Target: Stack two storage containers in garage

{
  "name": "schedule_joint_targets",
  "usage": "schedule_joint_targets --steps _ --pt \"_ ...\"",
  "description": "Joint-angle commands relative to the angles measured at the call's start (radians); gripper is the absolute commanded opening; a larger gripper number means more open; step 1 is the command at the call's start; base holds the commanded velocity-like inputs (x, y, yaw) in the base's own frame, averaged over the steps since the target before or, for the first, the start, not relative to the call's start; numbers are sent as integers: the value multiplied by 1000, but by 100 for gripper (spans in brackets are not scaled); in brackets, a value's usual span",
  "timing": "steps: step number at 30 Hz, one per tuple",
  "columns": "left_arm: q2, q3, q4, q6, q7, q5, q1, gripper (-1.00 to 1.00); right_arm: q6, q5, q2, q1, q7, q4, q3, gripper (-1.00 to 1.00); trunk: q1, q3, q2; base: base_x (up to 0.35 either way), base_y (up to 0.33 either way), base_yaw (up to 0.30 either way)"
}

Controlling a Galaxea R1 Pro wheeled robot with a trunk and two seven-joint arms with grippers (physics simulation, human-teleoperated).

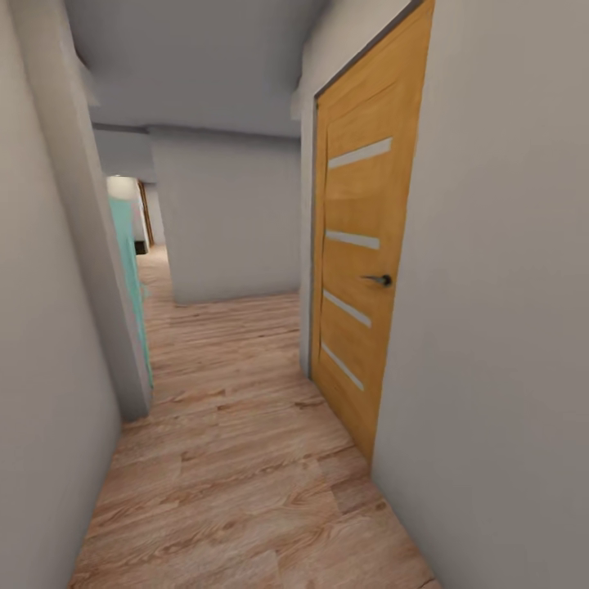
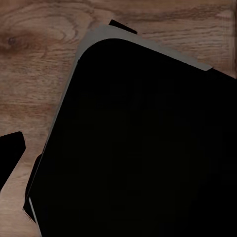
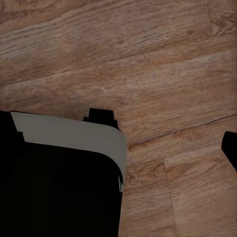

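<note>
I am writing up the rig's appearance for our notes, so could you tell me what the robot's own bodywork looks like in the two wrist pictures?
A lot of it shows. In the left wrist view a large matte black body with rounded corners and a thin light grey edge sits over the wood-plank floor. In the right wrist view the same kind of black panel has a broad light grey band along its rounded edge. No cables or markings are visible, and dark fingertips can be made out at the image edges.

You are facing one wooden door (image 1: 357,270) carrying four pale strips and one handle (image 1: 379,280); one teal panel (image 1: 131,278) is showing.
</note>
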Motion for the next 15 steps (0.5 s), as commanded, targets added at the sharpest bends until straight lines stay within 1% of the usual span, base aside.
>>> schedule_joint_targets --steps 1,6,15 --pt "0 4 0 -2 1 1 0 100 -6 -8 0 -1 -2 3 8 100 1 -1 0 318 0 128" --pt "0 4 0 -2 1 1 0 100 -5 -8 -3 -1 -6 3 9 100 1 -1 0 318 0 212" --pt "-1 3 0 -2 1 -1 0 100 -5 -8 0 -1 -8 3 8 100 1 -1 0 318 0 265"
